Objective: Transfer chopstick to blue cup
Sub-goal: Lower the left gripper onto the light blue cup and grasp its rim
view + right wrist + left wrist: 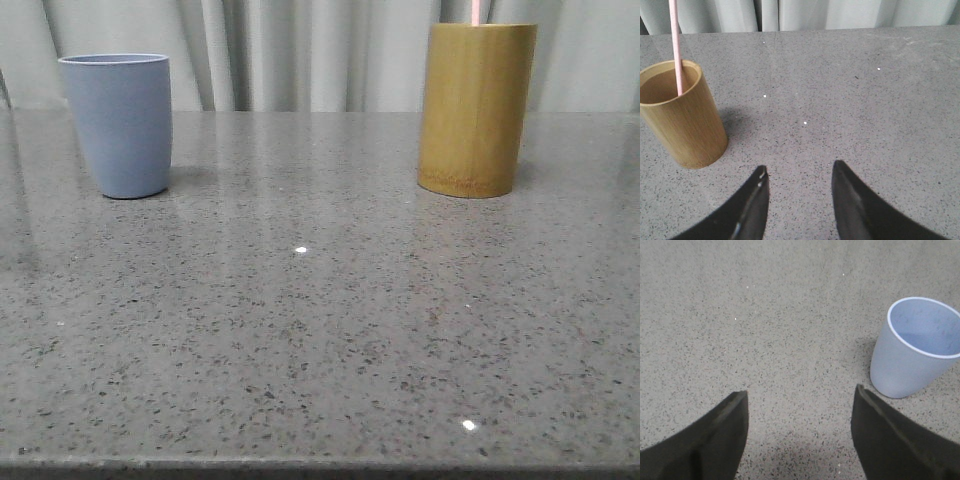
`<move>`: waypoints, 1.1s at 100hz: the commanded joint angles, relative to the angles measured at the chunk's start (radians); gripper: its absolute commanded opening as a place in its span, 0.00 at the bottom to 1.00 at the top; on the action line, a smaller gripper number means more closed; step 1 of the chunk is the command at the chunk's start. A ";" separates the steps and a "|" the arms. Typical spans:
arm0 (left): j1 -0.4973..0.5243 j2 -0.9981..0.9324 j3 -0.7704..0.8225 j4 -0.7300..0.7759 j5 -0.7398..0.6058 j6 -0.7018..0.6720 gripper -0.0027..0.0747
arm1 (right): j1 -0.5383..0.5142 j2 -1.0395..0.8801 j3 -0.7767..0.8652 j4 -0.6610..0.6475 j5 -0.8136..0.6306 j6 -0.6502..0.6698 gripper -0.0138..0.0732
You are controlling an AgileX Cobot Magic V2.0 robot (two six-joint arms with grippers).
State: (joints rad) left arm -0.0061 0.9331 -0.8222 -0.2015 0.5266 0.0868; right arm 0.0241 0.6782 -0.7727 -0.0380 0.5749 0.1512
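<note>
A pale pink chopstick stands inside a tan bamboo cylinder; its tip pokes above the cylinder at the back right of the table in the front view. At the back left stands the grey-blue cup, upright and empty. My left gripper hangs open over bare table, the blue cup just off one fingertip. Also open and holding nothing is my right gripper, with the bamboo cylinder a short way off to one side.
The speckled grey stone table stretches between the two cups. Pale curtains hang behind its far edge. The front edge of the table runs along the bottom of the front view.
</note>
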 commanded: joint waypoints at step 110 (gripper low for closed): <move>-0.191 0.689 -0.837 -0.003 0.500 0.006 0.58 | -0.004 0.007 -0.036 -0.002 -0.122 -0.003 0.53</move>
State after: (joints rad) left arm -0.1893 1.6327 -1.6028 -0.1997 1.0348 0.0938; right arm 0.0241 0.6782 -0.7727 -0.0380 0.5357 0.1512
